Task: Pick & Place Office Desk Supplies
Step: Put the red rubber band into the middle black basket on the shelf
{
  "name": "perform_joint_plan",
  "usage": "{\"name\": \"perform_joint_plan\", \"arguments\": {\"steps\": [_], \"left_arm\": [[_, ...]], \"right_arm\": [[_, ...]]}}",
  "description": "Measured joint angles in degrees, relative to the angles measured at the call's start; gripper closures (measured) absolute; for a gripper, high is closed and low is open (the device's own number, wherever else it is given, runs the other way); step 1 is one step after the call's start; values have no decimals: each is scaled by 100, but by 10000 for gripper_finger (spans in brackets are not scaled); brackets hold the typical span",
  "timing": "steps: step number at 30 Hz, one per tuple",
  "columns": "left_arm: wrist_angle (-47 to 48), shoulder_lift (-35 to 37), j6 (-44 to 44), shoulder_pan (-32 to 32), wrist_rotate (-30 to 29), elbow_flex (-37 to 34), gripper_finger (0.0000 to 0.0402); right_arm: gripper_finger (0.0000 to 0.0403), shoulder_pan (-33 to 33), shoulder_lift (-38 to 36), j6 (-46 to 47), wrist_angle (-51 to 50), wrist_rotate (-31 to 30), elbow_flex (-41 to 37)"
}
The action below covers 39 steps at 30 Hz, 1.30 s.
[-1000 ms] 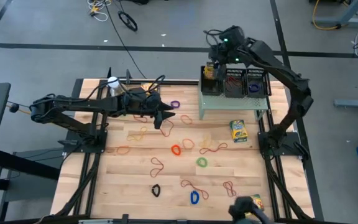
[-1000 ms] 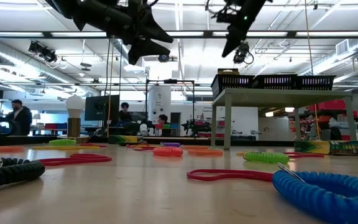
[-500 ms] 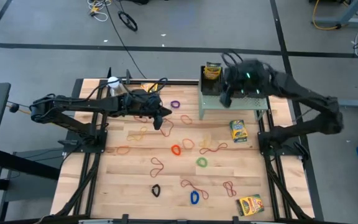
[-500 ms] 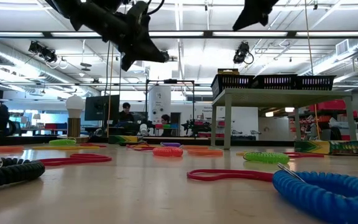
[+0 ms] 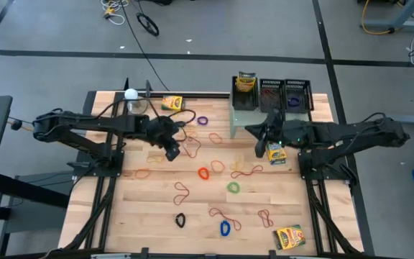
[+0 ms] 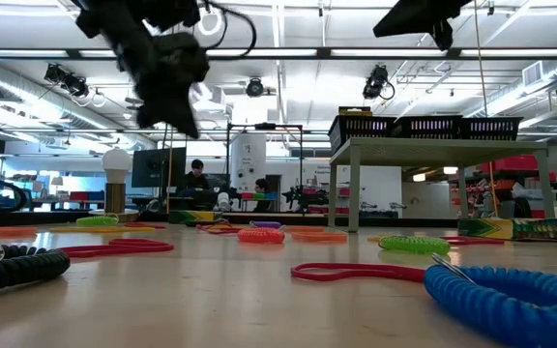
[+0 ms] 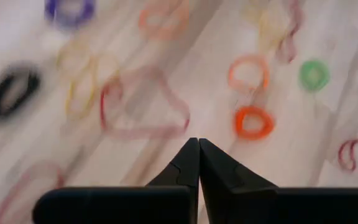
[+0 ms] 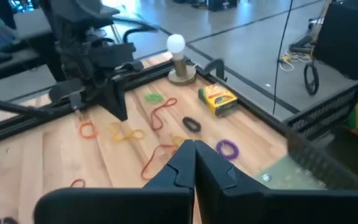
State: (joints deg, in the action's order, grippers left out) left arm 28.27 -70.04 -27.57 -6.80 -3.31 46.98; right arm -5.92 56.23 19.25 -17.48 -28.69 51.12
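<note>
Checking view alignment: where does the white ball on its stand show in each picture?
High view: the white ball stands at the table's far edge, left of centre.
Low view: it stands at the left, on the far side of the tabletop.
Left wrist view: not in it.
Right wrist view: upper middle, at the table's edge.
Shared landmark: the crayon box lying beside it, seen in the high and right wrist views.

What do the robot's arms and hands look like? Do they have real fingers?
Both arms are black and made of jointed segments, with black cables trailing from them. The left hand and the right hand each end in two dark, pointed fingers shaped like a bird's beak, not real fingers. A small green light glows on the right arm.
</note>
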Motion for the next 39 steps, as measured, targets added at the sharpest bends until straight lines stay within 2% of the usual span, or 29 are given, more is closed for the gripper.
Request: {"name": "perform_joint_plan", "arguments": {"steps": [4, 9, 13, 18, 22, 25, 31, 39], "left_arm": [[54, -145, -152, 276, 18, -133, 356], [-222, -670, -180, 634, -320, -134, 308], [-608, -1187, -697, 673, -481, -133, 283], [-726, -1480, -1524, 334, -570, -112, 276], [-961, -1387, -1469, -51, -706, -90, 277], [-1038, -1352, -1336, -417, -496, -96, 277], [-1044, -1375, -1035, -1012, -562, -96, 274], [-1625, -1916, -748, -1343, -218, -96, 227]], "right_arm": [[393, -220, -5, -3, -22, -122, -10], [395, -237, -214, -47, -261, -87, -7], [394, -240, -486, -40, -706, -66, -7], [395, -240, -986, 88, -1146, 44, -7], [395, -240, -1389, 83, -1450, 64, -5], [395, -237, -1603, -16, -1542, 39, -5], [396, -237, -1646, -211, -1538, 43, -5], [396, -237, -1542, -365, -1526, 165, -5]]}}
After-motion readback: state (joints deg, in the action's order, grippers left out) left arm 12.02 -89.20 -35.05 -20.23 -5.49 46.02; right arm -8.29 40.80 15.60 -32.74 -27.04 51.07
